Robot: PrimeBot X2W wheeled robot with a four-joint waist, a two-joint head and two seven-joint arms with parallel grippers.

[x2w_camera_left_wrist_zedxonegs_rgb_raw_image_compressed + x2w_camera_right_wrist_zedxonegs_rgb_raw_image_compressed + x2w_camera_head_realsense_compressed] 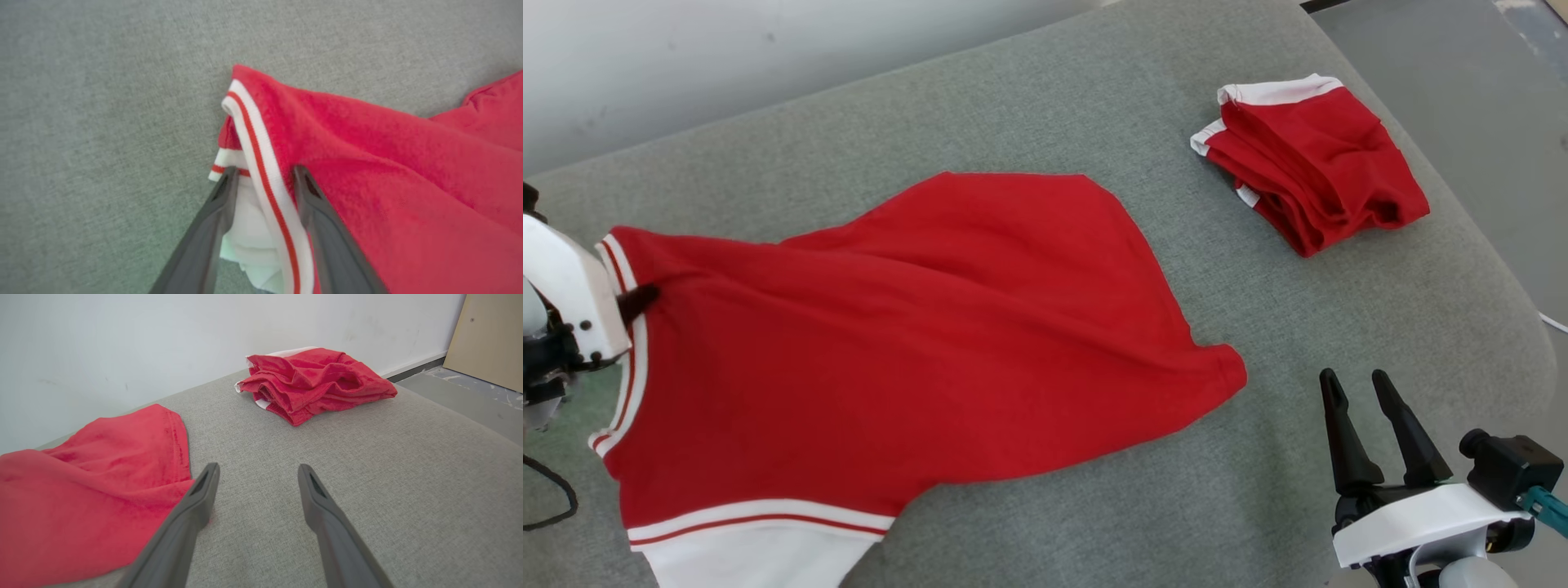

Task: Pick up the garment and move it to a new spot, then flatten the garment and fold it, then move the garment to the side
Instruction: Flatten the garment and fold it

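Note:
The garment (915, 327) is a red shirt with white, red-striped trim, spread loosely over the left and middle of the grey cushion (1029, 98). At its left edge my left gripper (637, 304) reaches in. In the left wrist view its two fingers straddle the striped hem (261, 171) of the garment (408, 183), still apart, with the trim and a white layer between them. My right gripper (1354, 377) stands open above bare cushion at the lower right, just right of the garment's corner (81, 490), and its fingers (258, 466) hold nothing.
A second red and white garment (1311, 163), folded in a bundle, lies at the cushion's far right (314, 381). A pale wall runs behind the cushion. Grey floor (1462, 65) lies beyond the right edge, with a wooden board (486, 339) against the wall. A black cable (556, 498) hangs at the left.

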